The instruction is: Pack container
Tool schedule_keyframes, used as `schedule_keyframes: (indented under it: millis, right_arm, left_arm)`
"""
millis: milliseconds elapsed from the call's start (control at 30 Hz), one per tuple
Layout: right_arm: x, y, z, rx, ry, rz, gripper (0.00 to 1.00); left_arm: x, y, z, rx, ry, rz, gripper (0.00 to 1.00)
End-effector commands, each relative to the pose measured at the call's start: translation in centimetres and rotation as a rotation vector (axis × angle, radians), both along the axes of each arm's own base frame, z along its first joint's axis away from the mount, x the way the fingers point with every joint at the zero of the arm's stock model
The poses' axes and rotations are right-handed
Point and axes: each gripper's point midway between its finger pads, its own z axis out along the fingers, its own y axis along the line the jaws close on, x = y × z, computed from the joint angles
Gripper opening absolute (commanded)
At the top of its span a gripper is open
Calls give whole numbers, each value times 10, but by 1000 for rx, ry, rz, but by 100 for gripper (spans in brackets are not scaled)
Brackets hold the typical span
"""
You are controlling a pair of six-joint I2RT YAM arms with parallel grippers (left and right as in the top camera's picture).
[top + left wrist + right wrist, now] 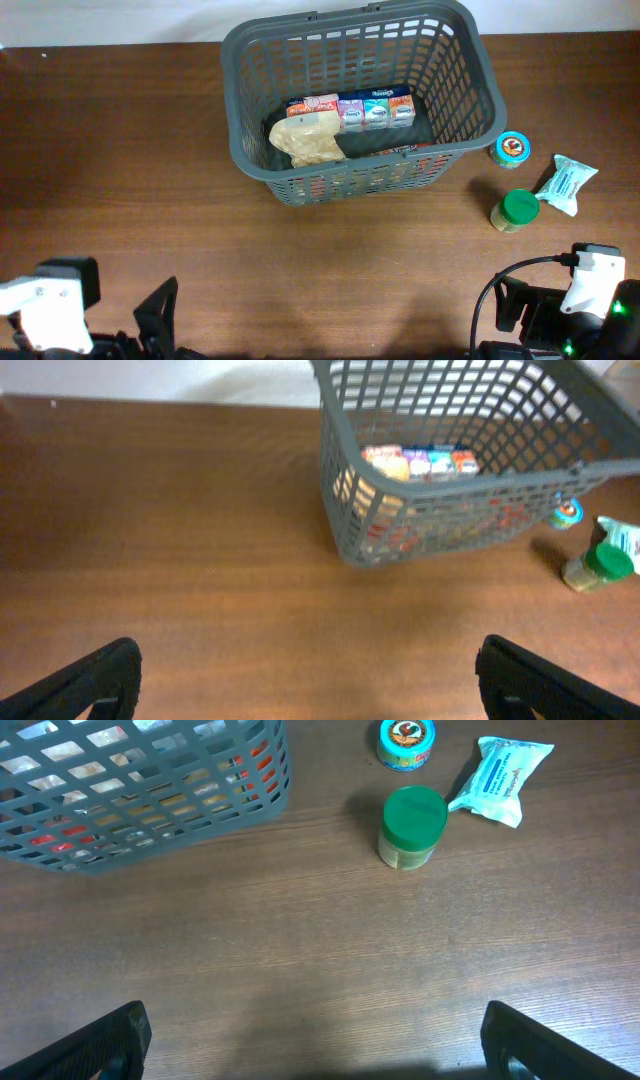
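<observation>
The dark grey slotted container (pixel 455 80) stands at the back middle of the table; it also shows in the left wrist view (pixel 345 470) and the right wrist view (pixel 270 780). Inside lie a tan bag (pixel 308 142), a row of small cartons (pixel 365 110) and red packaging. To its right on the table are a green-lidded jar (pixel 516 209) (pixel 413 825), a small round tin (pixel 512 149) (pixel 406 742) and a white-blue pouch (pixel 567 183) (pixel 502 777). My left gripper (pixel 310 685) is open and empty near the front left edge. My right gripper (pixel 315 1045) is open and empty at the front right.
The brown wooden table (pixel 130 180) spreads bare on the left and in front of the container. A white wall edge runs along the back.
</observation>
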Motion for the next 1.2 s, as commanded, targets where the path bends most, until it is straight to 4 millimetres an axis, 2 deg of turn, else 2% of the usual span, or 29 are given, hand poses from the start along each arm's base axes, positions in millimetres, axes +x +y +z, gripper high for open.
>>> schedule_keyframes:
  millis: [0,33,100,200,233,400,1167]
  right_arm:
    - [1,1,2,-2,-5,14,99]
    - [1,1,2,-2,-5,14,99]
    - [1,1,2,-2,-5,14,99]
    - [1,1,2,-2,-5,14,99]
    - [1,1,2,-2,-5,14,99]
    - [1,1,2,-2,-5,14,99]
    - [1,1,2,-2,-5,14,99]
  left_arm:
    - [-8,1,-11,-7,48,-2,99]
    - [-10,-1,-14,-13,63,-8,99]
    - [-17,-23,-19,-70,106,-125,99]
    - [-28,-55,-30,29,119,-440,99]
    - [-26,-57,-41,45,154,-454,99]
    - [-18,-50,-59,93,209,-410,99]
    - [-16,-48,-60,104,209,-397,99]
